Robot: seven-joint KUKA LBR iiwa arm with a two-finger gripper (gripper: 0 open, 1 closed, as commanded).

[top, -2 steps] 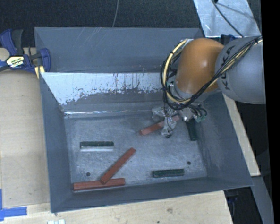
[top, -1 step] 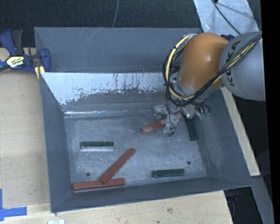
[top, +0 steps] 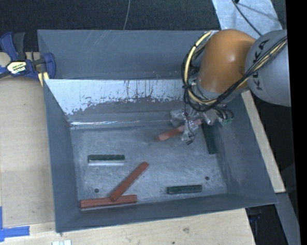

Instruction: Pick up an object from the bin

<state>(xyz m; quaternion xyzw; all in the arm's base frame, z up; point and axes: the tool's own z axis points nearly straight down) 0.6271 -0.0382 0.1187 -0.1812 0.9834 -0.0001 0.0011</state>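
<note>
The red-brown stick (top: 170,135) lies right of centre in the bin (top: 63,166). Its right end runs in at the gripper (top: 188,130), though I cannot tell if they touch. It looks light, stiff and sturdy, probably best pinched across its narrow width near mid-length. I cannot tell whether the gripper is open or has hold of it. A dark stick (top: 210,141) lies just to the right.

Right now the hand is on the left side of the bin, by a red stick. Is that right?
No. In the camera view the hand is on the right side of the bin, by the red stick.
</note>
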